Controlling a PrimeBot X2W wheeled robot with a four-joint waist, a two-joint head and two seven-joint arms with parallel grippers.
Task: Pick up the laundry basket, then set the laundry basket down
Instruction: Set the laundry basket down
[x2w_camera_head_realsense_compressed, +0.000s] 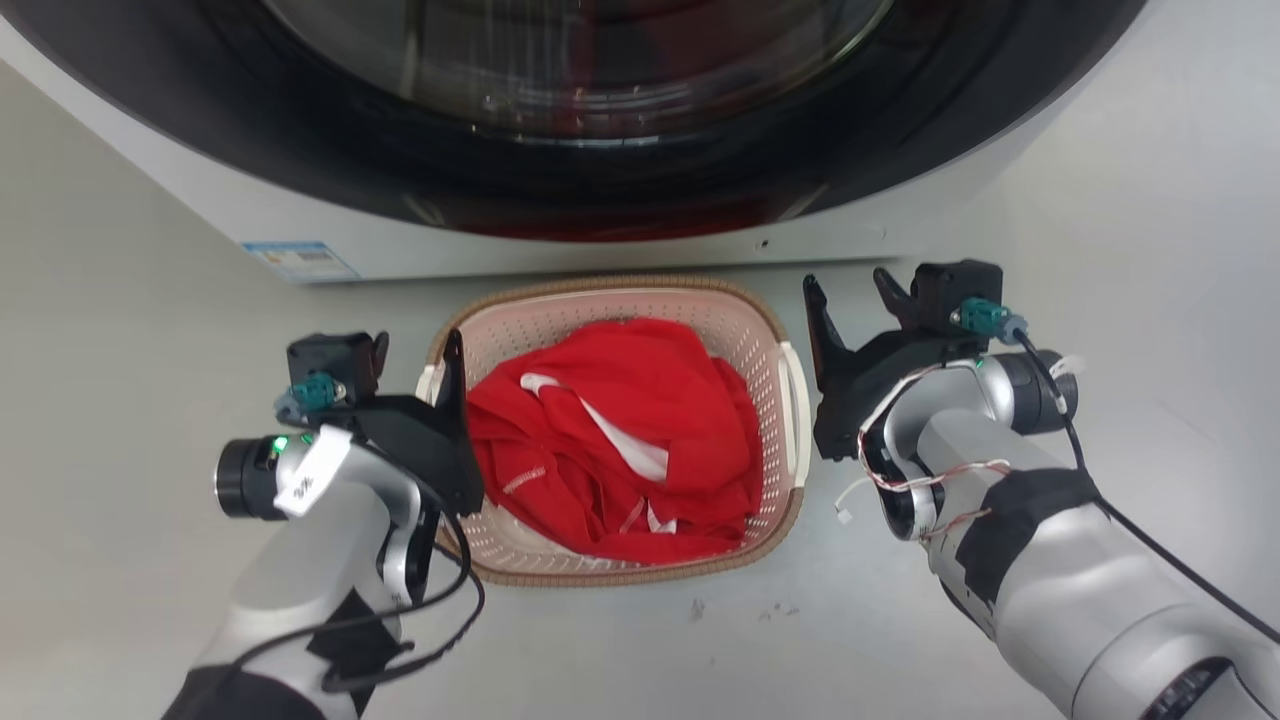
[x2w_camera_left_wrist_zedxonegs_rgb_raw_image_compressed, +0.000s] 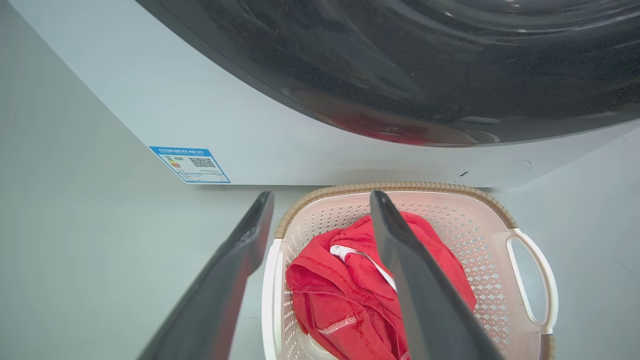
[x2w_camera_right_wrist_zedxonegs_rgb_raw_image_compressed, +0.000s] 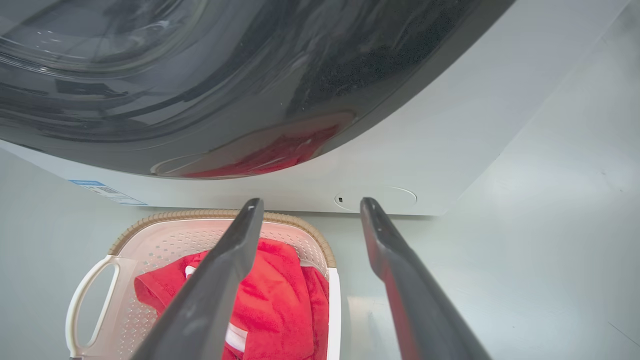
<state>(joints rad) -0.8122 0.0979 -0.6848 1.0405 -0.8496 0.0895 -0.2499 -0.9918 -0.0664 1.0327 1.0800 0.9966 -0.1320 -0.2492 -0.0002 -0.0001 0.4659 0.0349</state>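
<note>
The laundry basket (x2w_camera_head_realsense_compressed: 560, 320) stands upright on the floor (x2w_camera_head_realsense_compressed: 120, 300) just in front of the washer (x2w_camera_head_realsense_compressed: 200, 190), directly below its dark round door (x2w_camera_head_realsense_compressed: 600, 180), mouth up, with a red garment (x2w_camera_head_realsense_compressed: 610, 430) heaped inside. We judge its long axis to run parallel to the washer's front, from one white loop handle to the other, though it looks not far from square. Our left gripper (x2w_camera_left_wrist_zedxonegs_rgb_raw_image_compressed: 322, 197) is spread and holds nothing. In the left wrist view its fingers (x2w_camera_left_wrist_zedxonegs_rgb_raw_image_compressed: 225, 285) fall either side of the left handle (x2w_camera_left_wrist_zedxonegs_rgb_raw_image_compressed: 271, 290), but we cannot tell how far above it they are. Our right gripper (x2w_camera_head_realsense_compressed: 845, 282) is likewise spread and empty, just beside the right handle (x2w_camera_head_realsense_compressed: 798, 410) and somewhat nearer the washer than the left one. The step in hand, as we read it, is seating both grips. To do it well we should bring each handle's bar deep between the fingers, close on plastic alone without catching cloth, set both arms equally far from the washer, then lift level and clear of the bulging door.
</note>
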